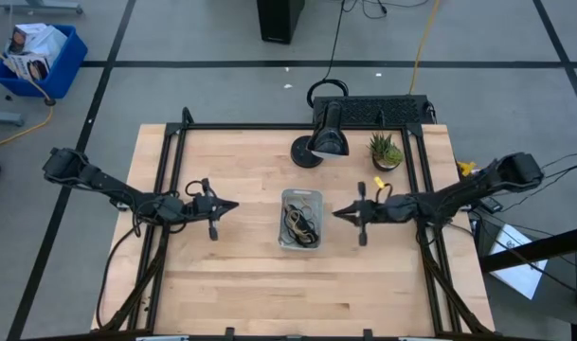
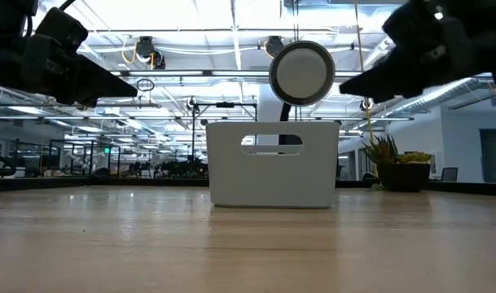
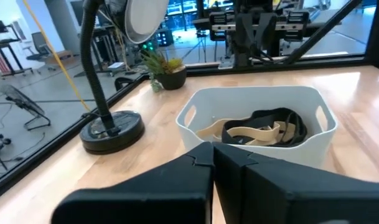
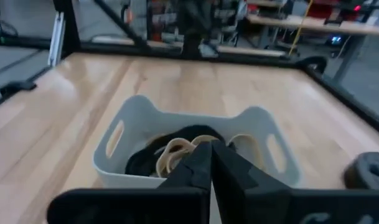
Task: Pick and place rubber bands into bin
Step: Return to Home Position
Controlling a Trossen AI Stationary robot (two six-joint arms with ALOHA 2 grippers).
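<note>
- Pale wood worktop [image 1: 241, 284] in an open lab hall; no loose bands show on it.
- Bin [image 1: 300, 219] sits between the two sets of fingers, ahead of each tip and apart from both.
- Bands [image 3: 264, 127], dark and tan, lie heaped inside the bin.
- Left fingers [image 1: 229, 205] are pressed together and empty; right fingers [image 1: 341, 213] likewise.
- Picking seems finished. The step in hand looks like going home, so each arm need only pull back clear of the bin.

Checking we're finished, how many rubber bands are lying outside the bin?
0. All the rubber bands in view lie tangled inside the bin; the tangle may hide some.
</note>
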